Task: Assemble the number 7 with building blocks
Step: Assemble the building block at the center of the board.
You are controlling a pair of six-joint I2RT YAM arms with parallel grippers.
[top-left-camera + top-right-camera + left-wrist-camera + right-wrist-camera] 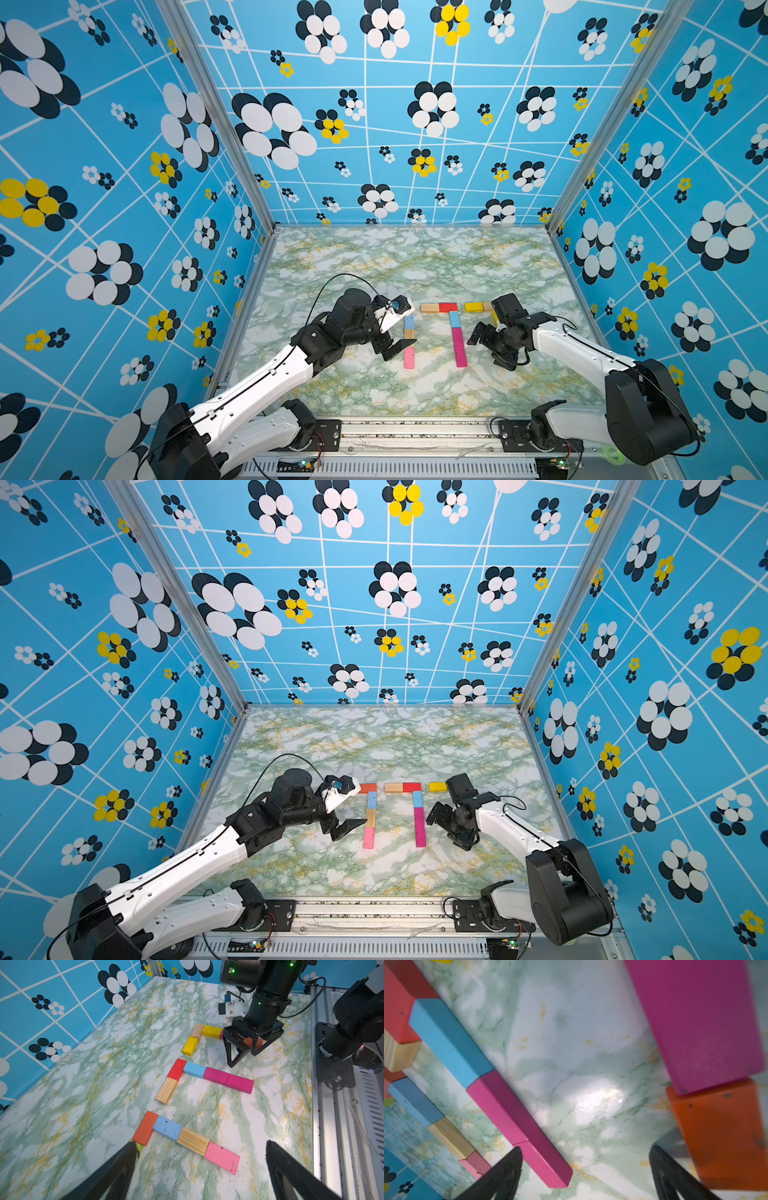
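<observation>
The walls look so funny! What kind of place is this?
Probably a robot practice booth: flowery blue walls around a marbled table, two robot arms bolted to a metal rail, toy blocks laid out.

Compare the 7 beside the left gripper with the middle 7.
Bar: the left 7 shows orange plus partly hidden green; the middle 7 has red and striped wood. Stem under the blue: left 7 goes wood then pink; middle 7 is two magentas. Both lie flat, with a light-blue block heading a three-block stem.
</observation>
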